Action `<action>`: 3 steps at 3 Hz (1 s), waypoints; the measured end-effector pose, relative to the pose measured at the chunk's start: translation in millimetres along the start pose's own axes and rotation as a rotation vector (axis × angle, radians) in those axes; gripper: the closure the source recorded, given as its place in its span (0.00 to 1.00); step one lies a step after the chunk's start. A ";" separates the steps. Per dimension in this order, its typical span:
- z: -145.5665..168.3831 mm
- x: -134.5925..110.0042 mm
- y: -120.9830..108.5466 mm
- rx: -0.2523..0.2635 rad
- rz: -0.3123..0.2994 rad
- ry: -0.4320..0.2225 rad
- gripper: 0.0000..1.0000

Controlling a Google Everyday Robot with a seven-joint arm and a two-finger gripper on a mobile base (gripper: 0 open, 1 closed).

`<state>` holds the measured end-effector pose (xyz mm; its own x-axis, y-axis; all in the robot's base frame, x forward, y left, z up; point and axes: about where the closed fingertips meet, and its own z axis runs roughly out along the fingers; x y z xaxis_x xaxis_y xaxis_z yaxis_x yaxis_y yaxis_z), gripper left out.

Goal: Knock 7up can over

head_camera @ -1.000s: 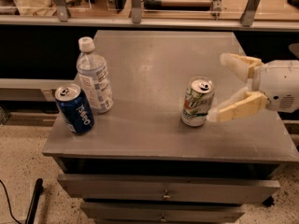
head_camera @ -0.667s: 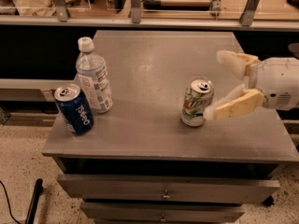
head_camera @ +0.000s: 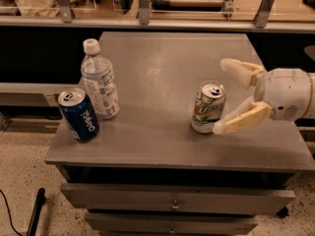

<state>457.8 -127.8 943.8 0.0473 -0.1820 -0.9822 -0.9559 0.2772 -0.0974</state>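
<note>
The 7up can [head_camera: 207,107], whitish-silver with green lettering and a pull-tab top, stands upright on the grey table [head_camera: 162,73], right of centre. My gripper [head_camera: 221,96] reaches in from the right edge at the can's height. Its two cream fingers are spread wide: the near fingertip [head_camera: 220,128] sits right beside the can's lower right side, the far fingertip [head_camera: 227,66] lies behind and right of the can's top. The fingers hold nothing.
A clear water bottle [head_camera: 99,82] with a white cap stands at the table's left. A dark blue Pepsi can [head_camera: 78,114] stands in front of it near the left front corner. Drawers [head_camera: 172,200] are below the tabletop. A railing [head_camera: 147,18] runs behind.
My gripper has shifted slightly left, bringing the near fingertip closer to the can. The can stays upright in the same spot.
</note>
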 end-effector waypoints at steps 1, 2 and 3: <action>11.2 22.3 0.5 -0.012 -0.080 -0.058 0.00; 17.8 36.9 2.9 -0.013 -0.098 -0.079 0.00; 29.7 50.5 8.4 -0.026 -0.068 -0.092 0.00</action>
<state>460.7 -106.7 888.6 0.1379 -0.1117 -0.9841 -0.9566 0.2424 -0.1615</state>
